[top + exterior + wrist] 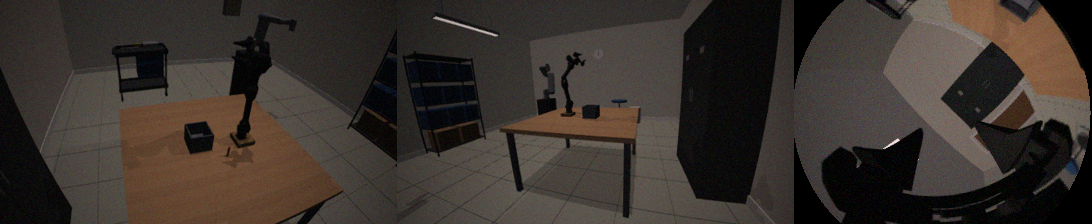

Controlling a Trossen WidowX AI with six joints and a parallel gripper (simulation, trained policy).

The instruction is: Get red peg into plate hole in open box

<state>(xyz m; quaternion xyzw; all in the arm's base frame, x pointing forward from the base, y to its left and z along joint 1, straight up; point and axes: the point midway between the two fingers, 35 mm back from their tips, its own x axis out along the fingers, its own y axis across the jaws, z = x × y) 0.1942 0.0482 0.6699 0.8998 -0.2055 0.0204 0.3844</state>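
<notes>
You are holding the gripper [240,50] [583,59] [949,127] wide and without a load, high above the table [171,184] [577,132] [1051,55]. The red peg [228,151] is standing well below it, outside the open-topped dark box [199,143] [591,111] [1021,9], so grasping, lowering and seating are all remaining. You are seeing no readable labels.

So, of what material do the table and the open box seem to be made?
Table: probably wood or a wood-look laminate, matte, since its orange-brown top shows faint grain.
Open box: dark, plain walls; perhaps plastic or painted metal, I cannot tell which.
</notes>
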